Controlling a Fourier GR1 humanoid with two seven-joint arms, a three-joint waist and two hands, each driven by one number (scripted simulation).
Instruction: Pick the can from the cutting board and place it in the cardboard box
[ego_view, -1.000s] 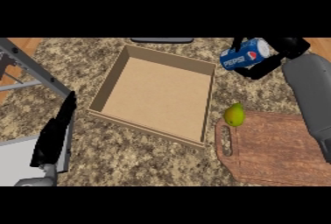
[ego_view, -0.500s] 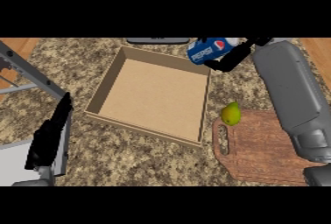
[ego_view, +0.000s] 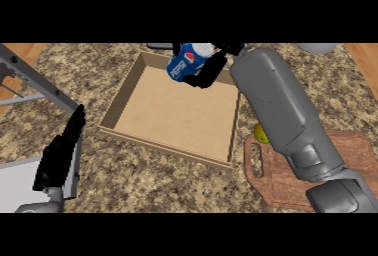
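We see right hand (ego_view: 209, 70) curled round cylindrical blue can (ego_view: 184, 61), top centre, above square cardboard box (ego_view: 118, 99); left hand (ego_view: 60, 155) flat, lower left.

Head view. The cardboard box (ego_view: 173, 112) sits on the table (ego_view: 148, 180), left of centre. The can (ego_view: 187, 61) is held in the right robot hand (ego_view: 210, 70) above the box's far wall. The cutting board (ego_view: 347, 150) lies on the table to the right of the box, its near-left edge just beside the box's near-right corner. A pear (ego_view: 260, 133) lies on the board, partly hidden behind the right forearm. The left robot hand (ego_view: 63, 150) shows at the lower left, left of the box.
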